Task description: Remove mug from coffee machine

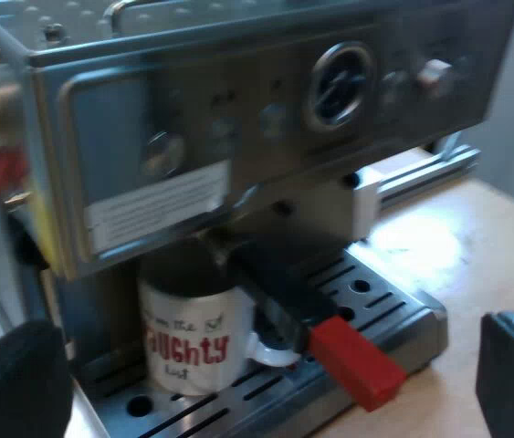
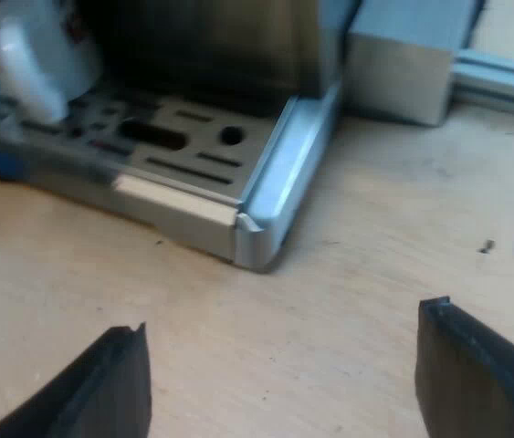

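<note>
A white mug (image 1: 193, 342) with red lettering stands upright on the drip tray (image 1: 393, 315) of the espresso machine (image 1: 238, 119). Just above it the metal holder (image 1: 275, 292) is locked into the machine's front, its red end (image 1: 357, 363) sticking out past the mug's handle. My left gripper (image 1: 266, 401) is open, a short way out from the tray and facing the mug. My right gripper (image 2: 284, 365) hangs open over the wooden table (image 2: 403, 210), near a corner of the drip tray (image 2: 266, 196). The mug's (image 2: 37, 55) handle shows beyond that corner.
The machine's panel carries a round gauge (image 1: 339, 84) and a knob (image 1: 435, 75) above the holder. An aluminium rail (image 2: 503, 73) and a grey block (image 2: 403, 64) lie on the table beside the machine. Bare wood stretches beneath my right gripper.
</note>
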